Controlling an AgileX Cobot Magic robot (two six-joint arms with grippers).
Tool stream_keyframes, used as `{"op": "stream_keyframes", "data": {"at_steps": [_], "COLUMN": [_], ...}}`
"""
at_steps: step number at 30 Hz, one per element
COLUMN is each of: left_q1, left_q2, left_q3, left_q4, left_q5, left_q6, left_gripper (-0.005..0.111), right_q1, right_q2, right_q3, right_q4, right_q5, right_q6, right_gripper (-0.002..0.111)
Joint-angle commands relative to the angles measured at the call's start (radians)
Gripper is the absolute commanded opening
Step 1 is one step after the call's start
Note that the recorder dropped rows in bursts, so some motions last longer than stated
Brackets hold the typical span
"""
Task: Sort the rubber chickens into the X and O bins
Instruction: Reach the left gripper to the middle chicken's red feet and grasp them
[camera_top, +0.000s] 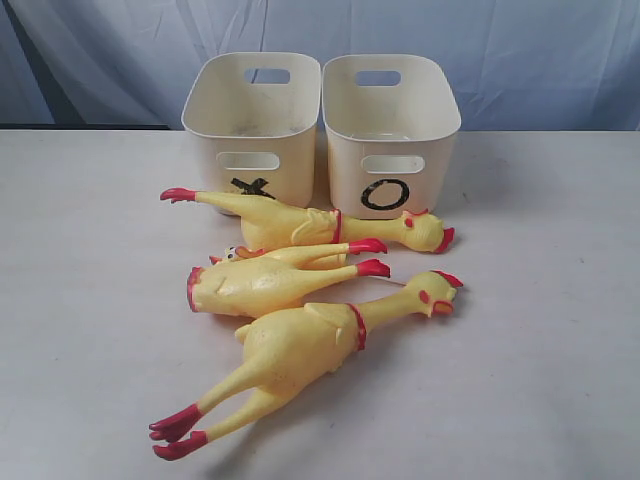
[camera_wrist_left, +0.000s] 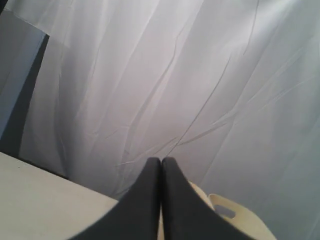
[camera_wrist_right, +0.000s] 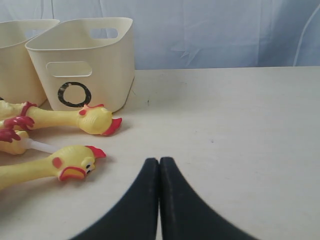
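You've got the rubber chickens (camera_top: 290, 350) lying side by side on the counter (camera_top: 540, 330), just in front of the X bin (camera_top: 250, 110) and O bin (camera_top: 392, 125), with left hand (camera_wrist_left: 161, 161) and right hand (camera_wrist_right: 159, 161) both pinched together, empty.

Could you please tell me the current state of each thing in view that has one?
X bin: upright, nothing visible inside.
O bin: upright, nothing visible inside.
far chicken: whole, lying flat in front of both bins.
middle chicken: lying flat, neck bent under.
other yellow toy: lying partly under the middle chicken.
near chicken: whole, lying flat.
left gripper: shut, holding nothing.
right gripper: shut, holding nothing.
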Motion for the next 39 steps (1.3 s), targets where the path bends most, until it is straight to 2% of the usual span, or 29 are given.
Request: {"op": "stream_keyframes", "data": {"at_steps": [1, 5, 9, 18, 25, 30, 32, 35, 39], "left_q1": [-0.001, -0.013, -0.076, -0.327, -0.513, -0.601, -0.626, -0.64, -0.64], "left_q2": [0.158, 0.304, 0.446, 0.75, 0.957, 1.075, 1.112, 1.143, 1.227], "left_q3": [-0.104, -0.164, -0.213, -0.309, -0.384, -0.389, -0.389, -0.392, -0.472], "left_q4": [0.122, 0.147, 0.147, 0.15, 0.26, 0.264, 0.258, 0.267, 0.301], "left_q5": [0.065, 0.068, 0.068, 0.006, -0.026, -0.19, -0.26, -0.294, -0.128], "left_q6": [0.007, 0.095, 0.161, 0.271, 0.363, 0.363, 0.354, 0.281, 0.281], "left_gripper": [0.0, 0.0, 0.0, 0.0, 0.0, 0.0, 0.0, 0.0, 0.0], "right_q1": [-0.002, -0.002, -0.002, -0.002, -0.002, -0.002, -0.002, -0.002, -0.002], "right_q2": [-0.003, -0.003, -0.003, -0.003, -0.003, -0.003, -0.003, -0.003, -0.003], "right_q3": [-0.001, -0.001, -0.001, -0.001, -0.001, -0.001, -0.001, -0.001, -0.001], "right_q4": [0.001, 0.001, 0.001, 0.001, 0.001, 0.001, 0.001, 0.001, 0.001], "right_q5": [-0.006, -0.006, -0.006, -0.006, -0.006, -0.006, -0.006, -0.006, -0.006], "right_q6": [-0.002, -0.002, -0.002, -0.002, -0.002, -0.002, -0.002, -0.002, -0.002], "right_gripper": [0.0, 0.0, 0.0, 0.0, 0.0, 0.0, 0.0, 0.0, 0.0]}}
